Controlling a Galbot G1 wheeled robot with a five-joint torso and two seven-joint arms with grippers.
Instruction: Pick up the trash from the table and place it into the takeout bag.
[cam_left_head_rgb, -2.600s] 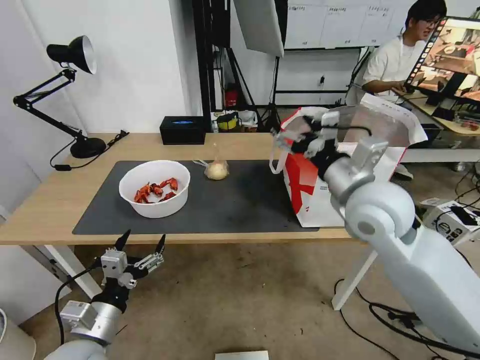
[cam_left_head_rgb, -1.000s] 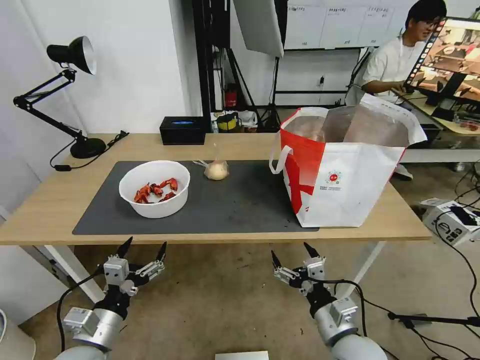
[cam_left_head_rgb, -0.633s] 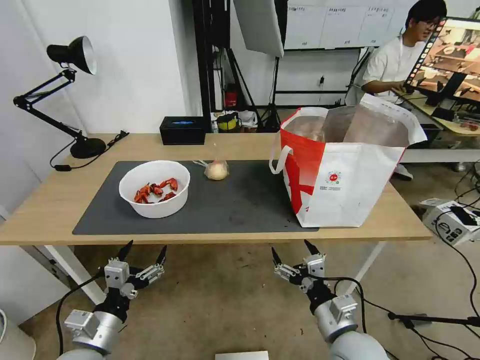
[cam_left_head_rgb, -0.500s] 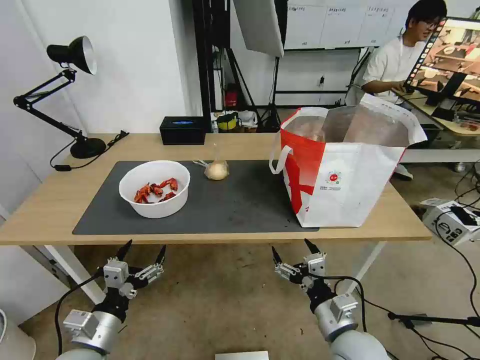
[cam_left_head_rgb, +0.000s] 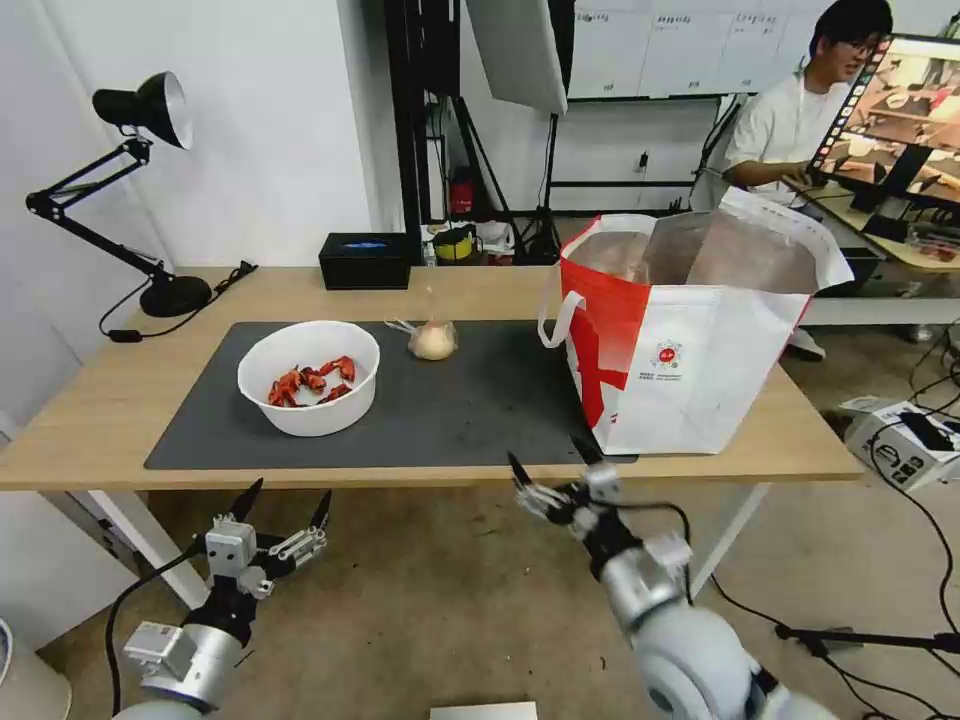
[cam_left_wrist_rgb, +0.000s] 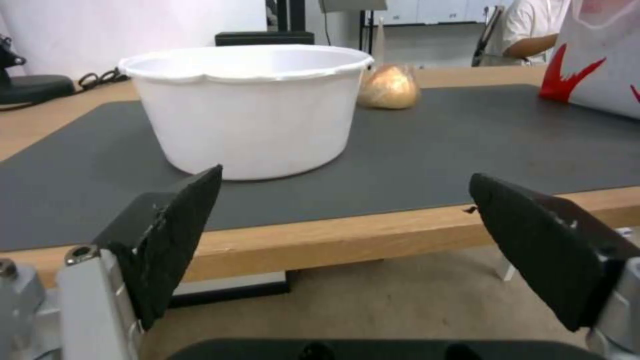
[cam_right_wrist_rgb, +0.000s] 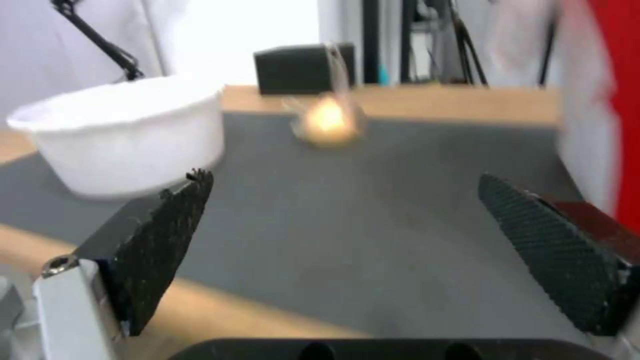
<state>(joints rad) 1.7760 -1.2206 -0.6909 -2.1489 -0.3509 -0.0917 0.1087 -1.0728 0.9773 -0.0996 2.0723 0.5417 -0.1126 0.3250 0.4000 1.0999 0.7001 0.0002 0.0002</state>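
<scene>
On mat beyond empty, spread right gripper (cam_left_head_rgb: 551, 459): small bag (cam_left_head_rgb: 434, 340).

A plain white wall (cam_left_head_rgb: 270, 120) fills the room from nine to eleven o'clock. At twelve o'clock stands a black metal stand (cam_left_head_rgb: 425, 110). A worn brown concrete floor (cam_left_head_rgb: 440, 600) spreads at six o'clock, with black cables (cam_left_head_rgb: 800, 635) trailing at four o'clock.

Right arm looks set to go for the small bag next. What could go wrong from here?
The right end effector sits open at the table edge, so a low approach could clip the wood. The small clear bag is light and may slide instead of being gripped. The takeout bag stands close to the right, so a swing could knock it.
</scene>
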